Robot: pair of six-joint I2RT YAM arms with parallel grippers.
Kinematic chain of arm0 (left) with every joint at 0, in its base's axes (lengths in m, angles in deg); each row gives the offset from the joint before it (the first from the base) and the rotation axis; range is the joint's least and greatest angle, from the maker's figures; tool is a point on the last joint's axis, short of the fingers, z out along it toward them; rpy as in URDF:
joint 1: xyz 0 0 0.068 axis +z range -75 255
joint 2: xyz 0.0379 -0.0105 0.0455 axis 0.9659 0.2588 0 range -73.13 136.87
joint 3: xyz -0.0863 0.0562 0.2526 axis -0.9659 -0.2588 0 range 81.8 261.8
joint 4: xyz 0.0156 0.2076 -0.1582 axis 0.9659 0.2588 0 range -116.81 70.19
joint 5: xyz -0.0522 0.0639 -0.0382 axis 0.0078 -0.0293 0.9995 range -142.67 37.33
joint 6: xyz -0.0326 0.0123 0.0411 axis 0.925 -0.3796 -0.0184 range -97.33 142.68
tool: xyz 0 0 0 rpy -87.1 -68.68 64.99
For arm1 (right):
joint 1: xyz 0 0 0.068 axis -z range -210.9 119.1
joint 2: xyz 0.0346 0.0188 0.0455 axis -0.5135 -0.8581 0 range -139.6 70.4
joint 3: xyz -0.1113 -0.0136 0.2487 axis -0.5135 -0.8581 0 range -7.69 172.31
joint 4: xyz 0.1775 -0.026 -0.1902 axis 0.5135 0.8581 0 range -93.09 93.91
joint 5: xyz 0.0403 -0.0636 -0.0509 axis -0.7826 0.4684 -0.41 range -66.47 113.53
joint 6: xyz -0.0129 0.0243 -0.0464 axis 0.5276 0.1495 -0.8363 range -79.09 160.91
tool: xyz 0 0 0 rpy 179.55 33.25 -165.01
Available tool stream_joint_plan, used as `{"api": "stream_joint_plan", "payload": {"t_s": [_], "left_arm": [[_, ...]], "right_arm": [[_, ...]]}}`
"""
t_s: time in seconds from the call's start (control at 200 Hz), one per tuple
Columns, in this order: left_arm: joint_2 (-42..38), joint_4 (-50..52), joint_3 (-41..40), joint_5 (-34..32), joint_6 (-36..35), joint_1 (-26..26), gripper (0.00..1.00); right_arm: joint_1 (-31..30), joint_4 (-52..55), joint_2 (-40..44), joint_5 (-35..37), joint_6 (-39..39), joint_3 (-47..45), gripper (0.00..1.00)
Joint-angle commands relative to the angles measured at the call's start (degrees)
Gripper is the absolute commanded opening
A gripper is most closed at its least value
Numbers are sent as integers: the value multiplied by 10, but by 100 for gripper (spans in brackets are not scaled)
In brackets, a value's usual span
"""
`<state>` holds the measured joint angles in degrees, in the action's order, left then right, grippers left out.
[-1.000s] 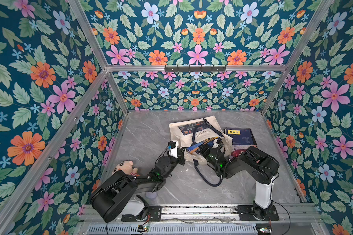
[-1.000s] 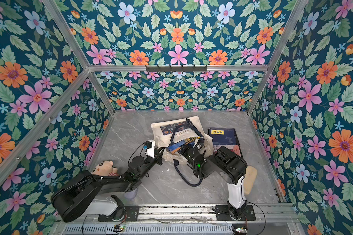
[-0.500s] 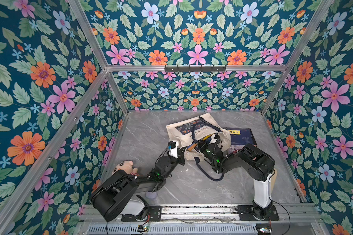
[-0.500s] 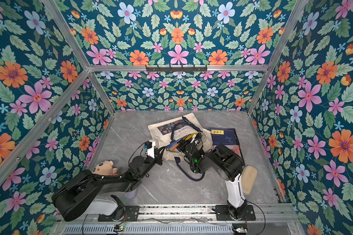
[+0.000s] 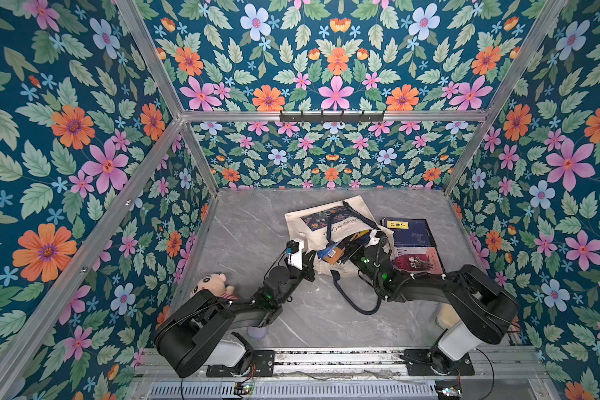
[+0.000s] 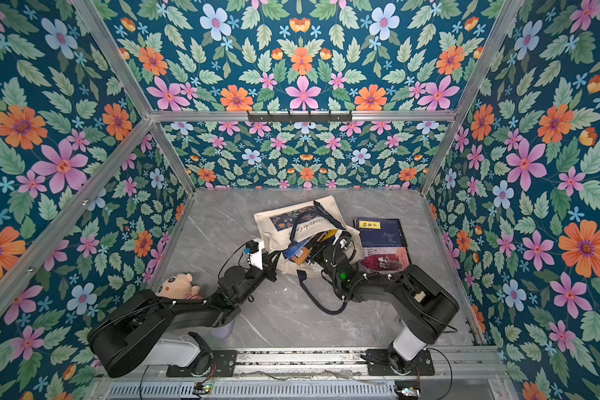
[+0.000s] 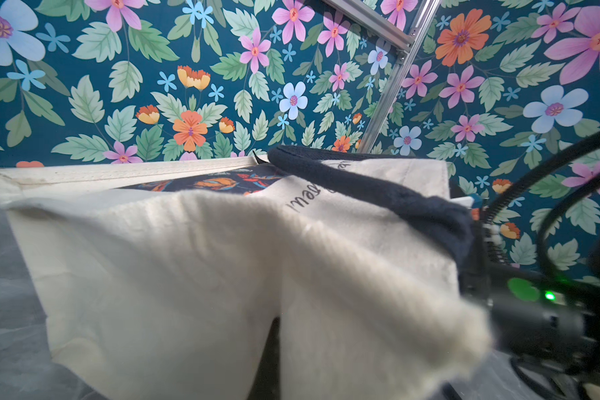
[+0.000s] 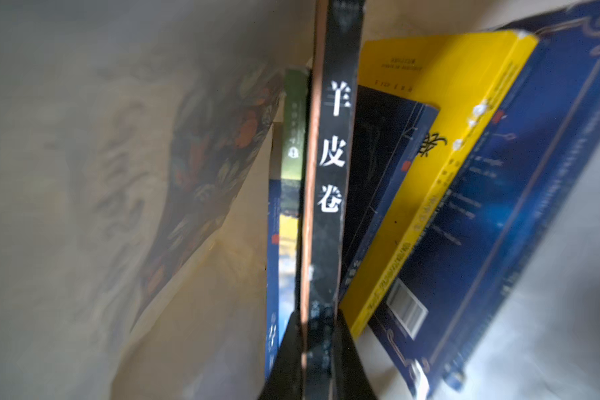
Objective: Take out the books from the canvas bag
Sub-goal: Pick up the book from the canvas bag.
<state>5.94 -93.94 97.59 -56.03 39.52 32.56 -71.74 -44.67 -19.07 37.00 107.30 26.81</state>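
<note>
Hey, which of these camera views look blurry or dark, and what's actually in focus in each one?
Right wrist view: dim, warm light inside the canvas bag; the spine of the black book reads clearly, while the right gripper pinching it is a dark blur. Left wrist view: near canvas soft, wallpaper behind sharp. Both top views: evenly lit, sharp.

Left fingers (image 5: 309,266) and right fingers (image 8: 352,349) pinched together, reaching forward.
</note>
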Motion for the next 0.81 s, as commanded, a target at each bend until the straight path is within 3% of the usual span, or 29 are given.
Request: {"api": "stream_joint_plan", "payload": {"t_s": [0.0,0.13,0.25,0.415,0.8], "left_arm": [[-2,-13,4,-20,5,1,0],[1,-10,7,-21,7,1,0],[0,-9,7,-19,6,1,0],[-3,-8,5,-17,8,1,0],[0,-15,5,-10,8,1,0]], "right_arm": [[-1,90,49,15,9,-2,0],[-4,126,69,23,-9,5,0],[6,63,31,-10,-9,-6,0],[16,-67,-35,-39,1,-26,25],[34,-277,-184,-59,15,-30,50]]}}
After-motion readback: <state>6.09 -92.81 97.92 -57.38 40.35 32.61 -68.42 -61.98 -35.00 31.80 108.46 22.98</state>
